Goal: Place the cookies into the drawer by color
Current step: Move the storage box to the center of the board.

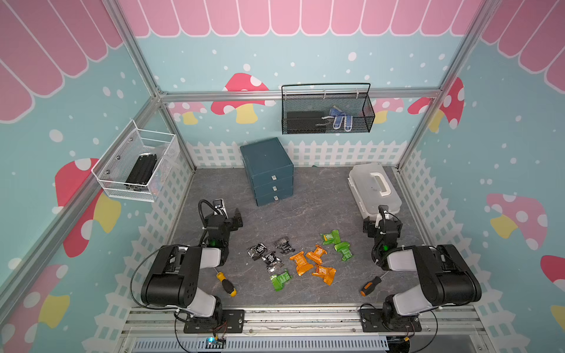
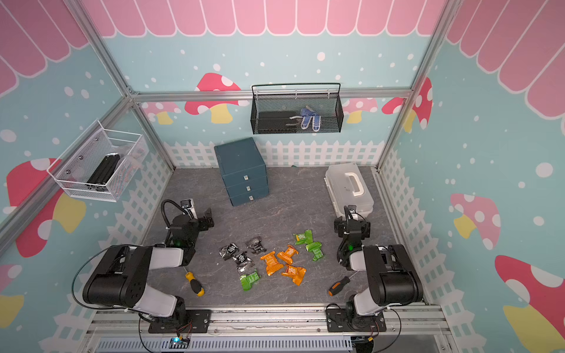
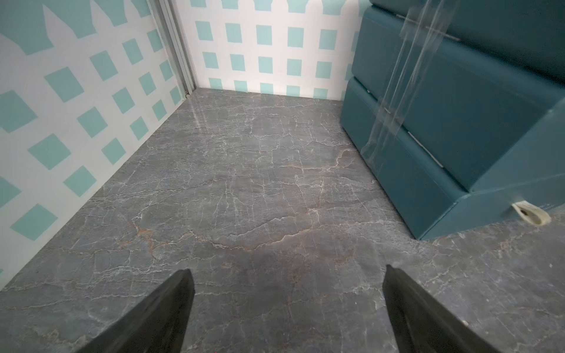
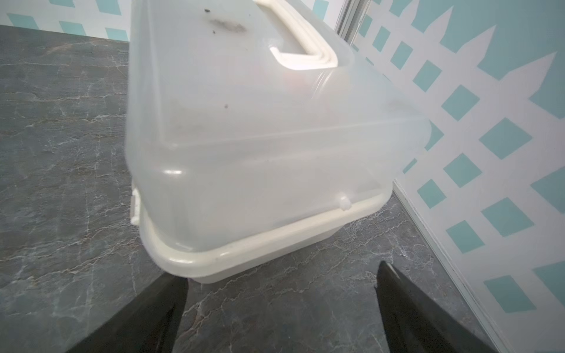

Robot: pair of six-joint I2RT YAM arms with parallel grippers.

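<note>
The cookies lie loose mid-table in both top views: black-silver packets (image 1: 270, 259), orange ones (image 1: 316, 254) and green ones (image 1: 344, 250), with one green packet (image 1: 280, 279) apart near the front. The dark teal drawer (image 1: 269, 171) (image 2: 244, 171) stands at the back, all three fronts shut. In the left wrist view its side (image 3: 443, 122) and a pale tab handle (image 3: 530, 214) show. My left gripper (image 1: 238, 217) (image 3: 288, 270) is open over bare table, left of the drawer. My right gripper (image 1: 382, 224) (image 4: 282, 273) is open and empty, right of the cookies.
A translucent white case (image 1: 374, 188) (image 4: 260, 137) with a handle stands just ahead of my right gripper. A yellow-handled screwdriver (image 1: 226, 284) and an orange-handled one (image 1: 370, 285) lie near the front. A black basket (image 1: 327, 110) and a white basket (image 1: 137, 165) hang on the walls.
</note>
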